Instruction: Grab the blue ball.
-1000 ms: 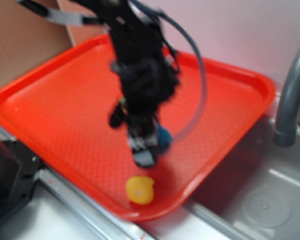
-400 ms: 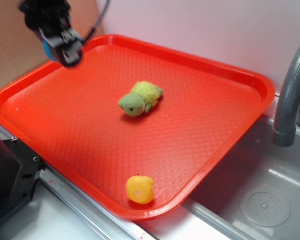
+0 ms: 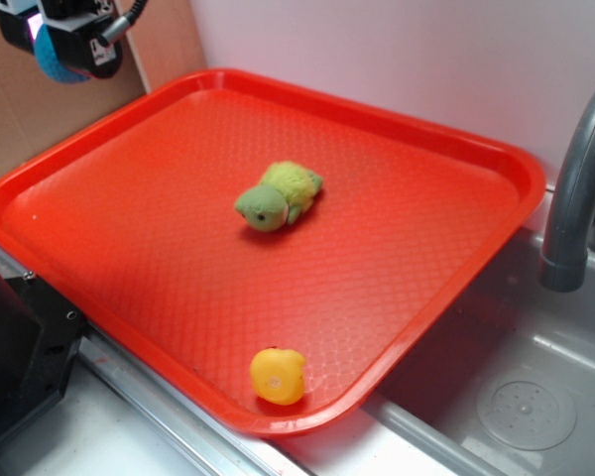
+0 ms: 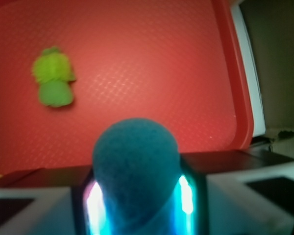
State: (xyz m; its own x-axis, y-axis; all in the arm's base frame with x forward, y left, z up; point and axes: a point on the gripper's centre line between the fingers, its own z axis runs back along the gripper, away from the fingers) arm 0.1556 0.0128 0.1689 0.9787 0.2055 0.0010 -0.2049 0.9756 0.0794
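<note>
A red tray (image 3: 397, 248) fills most of the exterior view, beside a grey sink (image 3: 516, 397) with a curved faucet (image 3: 575, 188) at the right. Above the tray's far left corner hangs the end effector (image 3: 58, 40), its fingers clamped around the blue ball (image 3: 52, 55), which sits lifted clear of the tray (the wrist view shows it wedged between both pads). A green plush turtle (image 3: 278, 195) lies near the tray's middle. A yellow toy (image 3: 278, 375) rests by the near rim.

Your exterior view looks down obliquely at the red plastic tray (image 3: 397, 248); your wrist view shares it (image 4: 152, 63), closer.
</note>
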